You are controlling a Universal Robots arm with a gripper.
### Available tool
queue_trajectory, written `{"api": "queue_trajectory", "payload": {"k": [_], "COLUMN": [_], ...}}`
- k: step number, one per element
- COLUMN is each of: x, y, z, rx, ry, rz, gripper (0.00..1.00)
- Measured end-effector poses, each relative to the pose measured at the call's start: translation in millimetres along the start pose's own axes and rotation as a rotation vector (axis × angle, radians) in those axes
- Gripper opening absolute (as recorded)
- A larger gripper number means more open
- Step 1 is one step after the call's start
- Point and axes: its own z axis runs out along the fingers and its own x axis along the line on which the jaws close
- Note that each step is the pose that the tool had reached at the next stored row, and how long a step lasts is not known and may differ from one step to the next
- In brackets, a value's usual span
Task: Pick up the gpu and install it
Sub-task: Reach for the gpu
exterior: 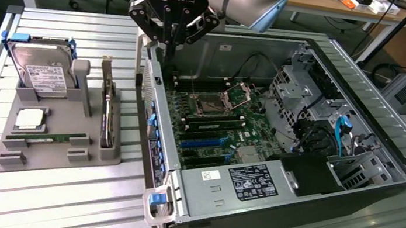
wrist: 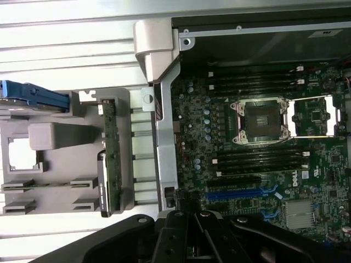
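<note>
Gpu (exterior: 109, 110) on edge in a slot of the grey holder (exterior: 48, 158), on the exterior view's left just beside the open computer case (exterior: 200, 199), propped upright probably to leave its top edge free for a pinch from above. Gripper (exterior: 170, 39) pinched together on nothing, hanging above the case wall nearest the holder, well apart from the card. Blue slots (exterior: 203, 142) on the motherboard (exterior: 219, 110) bare, card not yet lifted.

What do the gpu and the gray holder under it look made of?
The gpu: green circuit board, probably fibreglass laminate, with a shiny silver bracket that looks like bare metal. The gray holder: matte, uniform gray, blocky slots, likely plastic.
</note>
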Motion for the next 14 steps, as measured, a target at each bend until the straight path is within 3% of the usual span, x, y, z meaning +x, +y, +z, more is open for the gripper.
{"api": "queue_trajectory", "payload": {"k": [14], "x": [2.9], "y": [-0.2], "z": [0.0], "rx": [0.0], "ry": [0.0], "rz": [0.0], "gripper": [0.1]}}
